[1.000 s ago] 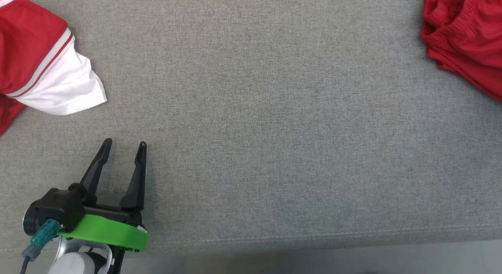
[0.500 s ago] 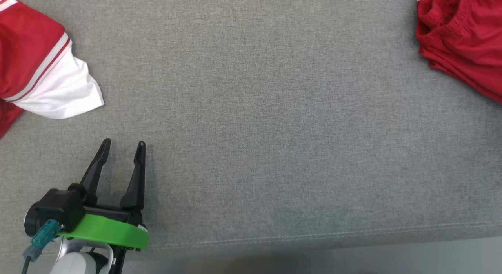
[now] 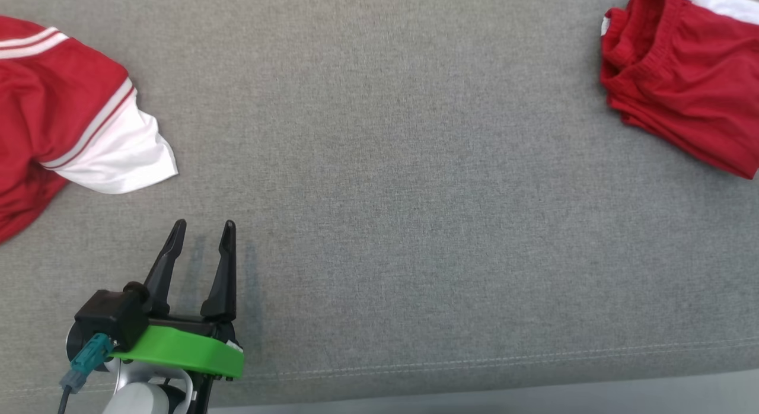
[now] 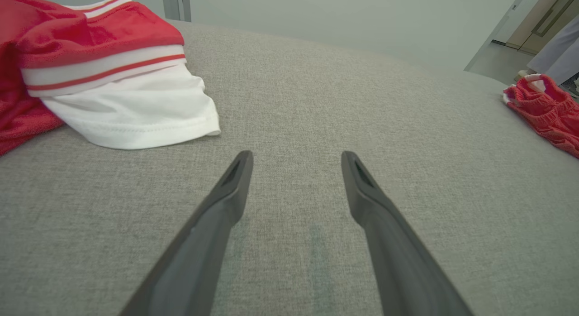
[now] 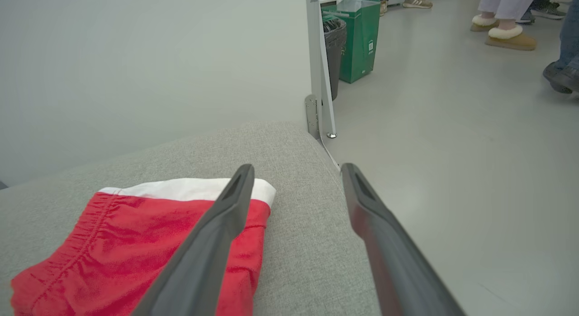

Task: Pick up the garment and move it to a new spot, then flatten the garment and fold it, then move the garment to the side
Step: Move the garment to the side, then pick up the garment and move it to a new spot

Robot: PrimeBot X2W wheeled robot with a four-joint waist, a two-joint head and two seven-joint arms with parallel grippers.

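Note:
A folded red garment (image 3: 682, 82) with an elastic waistband and a white trim lies at the far right of the grey cushion (image 3: 403, 165). In the right wrist view the red garment (image 5: 135, 243) sits below and left of my right gripper (image 5: 297, 169), which is open with nothing between its fingers. A red and white striped jersey (image 3: 53, 117) lies crumpled at the far left. My left gripper (image 3: 203, 227) stands open near the front left, just short of the jersey's white sleeve (image 4: 135, 112). In the left wrist view, the left gripper (image 4: 296, 156) hovers empty over bare fabric.
The cushion's front seam (image 3: 474, 360) runs along the bottom, with floor beyond. Past the cushion's right end stand a metal post (image 5: 319, 67), a black bin (image 5: 335, 44) and a green bin (image 5: 362, 35). People's feet (image 5: 509, 35) are on the floor there.
The whole head picture has shifted, so the camera moved, and more of the folded red garment now shows. The left gripper stays open but has risen slightly.

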